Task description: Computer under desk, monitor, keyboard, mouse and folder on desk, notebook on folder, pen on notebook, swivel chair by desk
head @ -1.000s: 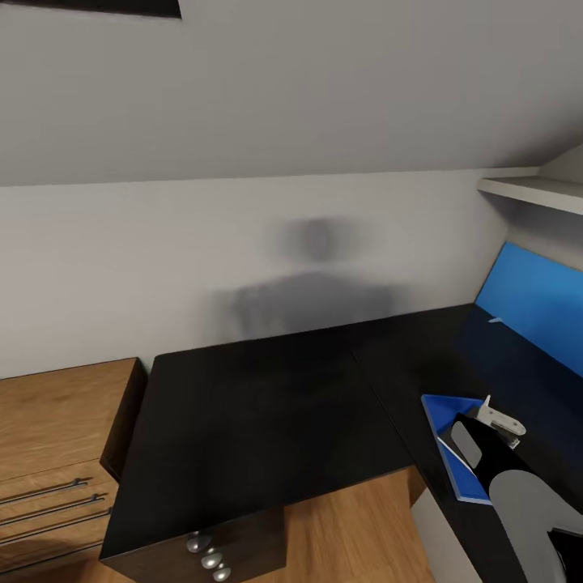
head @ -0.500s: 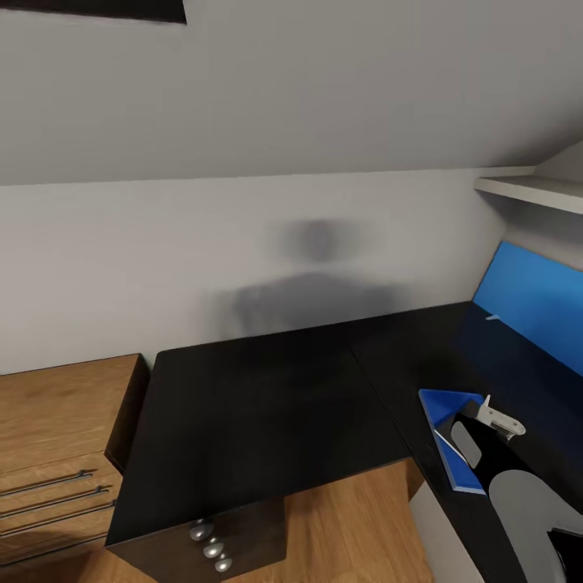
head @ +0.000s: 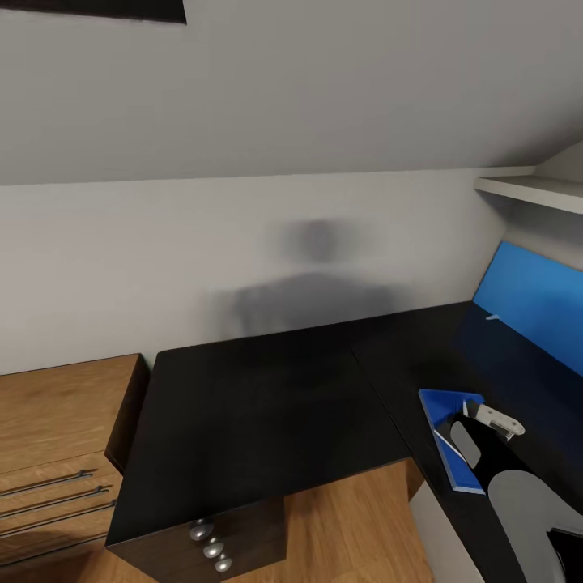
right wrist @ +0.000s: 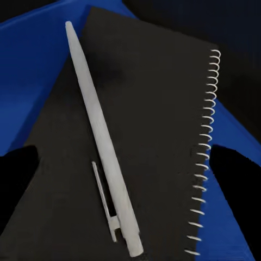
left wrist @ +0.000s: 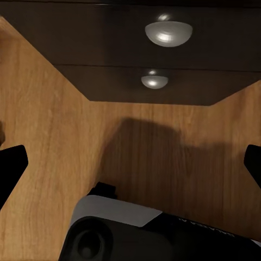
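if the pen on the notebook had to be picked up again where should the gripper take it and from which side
Probably across the middle of the pen, coming straight down from above. It lies flat and loose on the dark notebook, which sits on the blue folder, so no side approach gets under it. The fingers should straddle the thin barrel crosswise, above the clip, away from the spiral binding.

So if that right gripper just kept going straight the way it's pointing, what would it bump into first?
Most likely the pen, which lies on the notebook directly ahead of the right gripper, with the blue folder underneath. How close it is, I can't tell.
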You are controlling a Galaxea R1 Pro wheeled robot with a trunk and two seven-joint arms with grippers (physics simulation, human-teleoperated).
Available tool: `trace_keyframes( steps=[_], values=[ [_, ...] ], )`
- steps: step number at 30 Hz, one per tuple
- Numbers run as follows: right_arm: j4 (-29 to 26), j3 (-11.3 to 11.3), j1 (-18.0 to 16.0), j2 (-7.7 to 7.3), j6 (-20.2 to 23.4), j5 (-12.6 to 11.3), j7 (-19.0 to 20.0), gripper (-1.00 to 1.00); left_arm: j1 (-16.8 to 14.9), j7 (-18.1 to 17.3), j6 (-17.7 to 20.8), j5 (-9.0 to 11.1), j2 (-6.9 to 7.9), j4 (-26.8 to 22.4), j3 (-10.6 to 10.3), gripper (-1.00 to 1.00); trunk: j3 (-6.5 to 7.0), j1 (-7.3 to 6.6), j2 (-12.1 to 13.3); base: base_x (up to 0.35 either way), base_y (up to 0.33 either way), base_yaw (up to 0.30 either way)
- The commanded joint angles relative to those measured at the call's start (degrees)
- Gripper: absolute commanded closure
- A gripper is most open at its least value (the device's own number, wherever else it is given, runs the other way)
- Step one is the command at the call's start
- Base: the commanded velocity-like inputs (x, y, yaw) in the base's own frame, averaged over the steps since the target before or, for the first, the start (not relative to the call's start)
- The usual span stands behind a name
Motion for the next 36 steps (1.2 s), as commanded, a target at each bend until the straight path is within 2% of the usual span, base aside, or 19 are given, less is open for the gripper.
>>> trace_keyframes(
  steps=[1, 10, 23, 26, 29, 32, 36],
  values=[
    [-0.1, 0.0, 0.0, 0.0, 0.3, -0.4, -0.2, -1.0, 0.0, 0.4, -0.3, 0.6, 0.08, -0.1, -0.4, -1.0, -0.06, 0.02, -0.1, 0.0, 0.0, 0.0],
    [-0.1, 0.0, 0.0, 0.0, 0.3, -0.4, -0.2, -1.0, 0.0, 0.4, -0.3, 0.6, 0.07, -0.1, -0.4, -1.0, -0.06, 0.02, -0.1, 0.0, 0.0, 0.0],
    [-2.2, 0.0, 0.0, 0.17, 0.0, -0.1, 0.3, -1.0, 0.0, 0.4, -0.3, 0.6, -0.01, 0.0, -0.4, -1.0, 2.27, -2.84, 5.2, 0.0, 0.0, 0.0],
    [-5.3, 0.1, 0.0, 1.53, 0.1, -0.1, 0.4, -1.0, 0.0, 0.4, -0.3, 0.6, -0.01, 0.0, -0.4, -1.0, 2.81, -3.5, 6.4, 0.0, 0.0, 0.0],
    [-11.4, 0.5, 0.3, 4.03, 0.3, 0.1, 0.3, -1.0, 0.0, 0.5, -0.3, 0.6, 0.02, 0.0, -0.4, -1.0, 3.35, -4.16, 7.6, 0.0, 0.0, 0.0],
    [-15.8, 0.8, 1.0, 5.16, 0.6, 0.6, 0.3, -1.0, 0.0, 0.6, -0.3, 0.7, 0.12, 0.0, -0.4, -1.0, 3.88, -4.82, 8.8, 0.0, 0.0, 0.0],
    [-21.4, 2.7, 3.9, 6.98, 3.0, 2.1, 0.3, -1.0, 0.0, 0.7, -0.3, 0.8, 0.22, -0.1, -0.3, -1.0, 4.6, -5.69, 10.4, 0.0, 0.0, 0.0]
  ],
)
